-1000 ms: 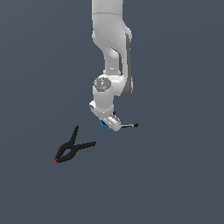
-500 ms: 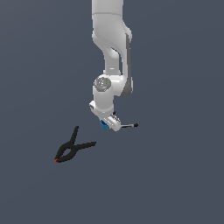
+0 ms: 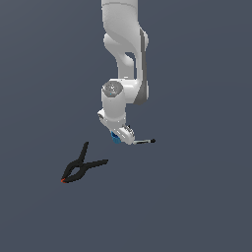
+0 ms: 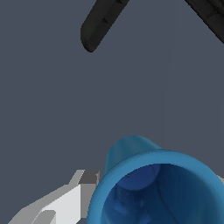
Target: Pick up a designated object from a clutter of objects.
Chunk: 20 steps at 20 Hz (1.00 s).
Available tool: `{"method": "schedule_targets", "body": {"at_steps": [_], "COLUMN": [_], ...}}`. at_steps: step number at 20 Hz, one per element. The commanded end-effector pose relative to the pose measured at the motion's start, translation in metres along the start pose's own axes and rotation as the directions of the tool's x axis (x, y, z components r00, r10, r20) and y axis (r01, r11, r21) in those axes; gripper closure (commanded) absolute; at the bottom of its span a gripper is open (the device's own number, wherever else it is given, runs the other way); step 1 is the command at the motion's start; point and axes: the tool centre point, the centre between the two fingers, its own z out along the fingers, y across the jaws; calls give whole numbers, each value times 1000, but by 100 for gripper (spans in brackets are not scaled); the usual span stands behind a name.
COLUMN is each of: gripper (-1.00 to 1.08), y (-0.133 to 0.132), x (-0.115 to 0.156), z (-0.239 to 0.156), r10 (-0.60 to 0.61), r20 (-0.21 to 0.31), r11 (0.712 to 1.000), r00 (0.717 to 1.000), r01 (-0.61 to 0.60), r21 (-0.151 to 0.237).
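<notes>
One blue cup, between pincer fingers

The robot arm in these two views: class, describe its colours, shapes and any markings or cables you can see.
The arm is glossy white, built of rounded, tube-like segments with dark grey bands at the joints. A round grey cap sits on the wrist joint. The gripper is white, with a blocky, pale grey finger in the wrist view. No cables or markings show.

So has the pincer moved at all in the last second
Yes. In the exterior view the pincer has moved slightly up and to the left relative to the black clamp lying to the exterior view's left, with the blue cup at its tip.
</notes>
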Motion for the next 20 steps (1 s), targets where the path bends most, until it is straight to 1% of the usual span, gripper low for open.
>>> {"method": "schedule_targets", "body": {"at_steps": [1,8,20], "gripper": [108,108,108], "y": [4,19,53], "x": [3,11,31], "z": [-13,-65,-178], "r10": [0,1,2], "r20": [-1,-1,0], "r11": [1000,1000,1000], "r00": [1000,1000,1000], "r01": [0,-1,-2], "r21": [1,1,1]}}
